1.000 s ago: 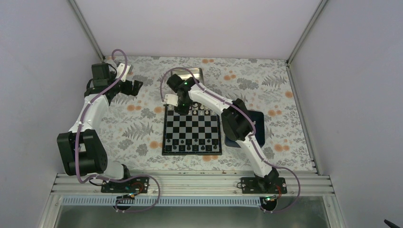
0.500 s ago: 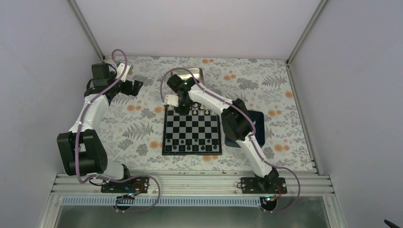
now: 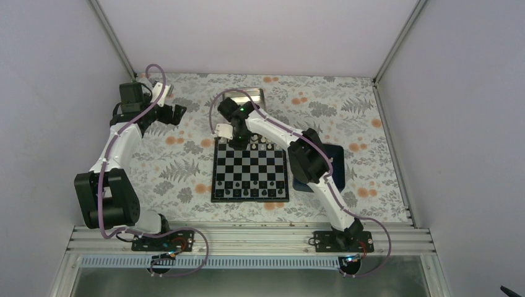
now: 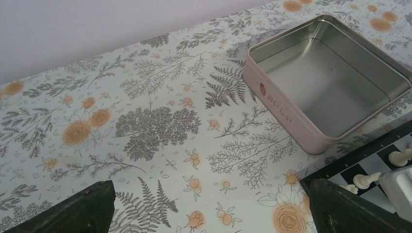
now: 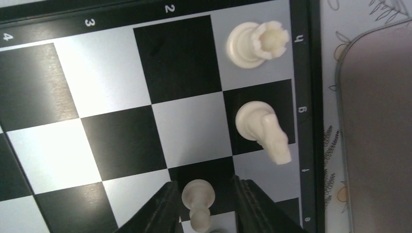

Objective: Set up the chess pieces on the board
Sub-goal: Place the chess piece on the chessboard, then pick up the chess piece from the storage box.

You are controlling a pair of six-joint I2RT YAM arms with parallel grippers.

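Observation:
The board (image 3: 250, 170) lies mid-table with white chess pieces (image 3: 263, 146) along its far row. My right gripper (image 3: 237, 141) hangs over the board's far left corner. In the right wrist view its fingers (image 5: 160, 208) stand on either side of a white pawn (image 5: 197, 195), and a sliver of black square shows beside the pawn, so the gripper is open. A white rook (image 5: 255, 43) and a white knight (image 5: 265, 128) stand near the board's edge (image 5: 303, 73). My left gripper (image 3: 179, 113) (image 4: 209, 204) hovers wide open and empty over the tablecloth, left of the board.
A shiny metal tin (image 3: 247, 98) (image 4: 282, 116) sits open just beyond the board. Dark pieces (image 3: 251, 193) line the board's near row. A dark blue tray (image 3: 339, 162) lies right of the board, mostly under the right arm. Walls close in the table on three sides.
The right gripper's jaws have parted around the pawn; the arm has barely moved. The left arm is still.

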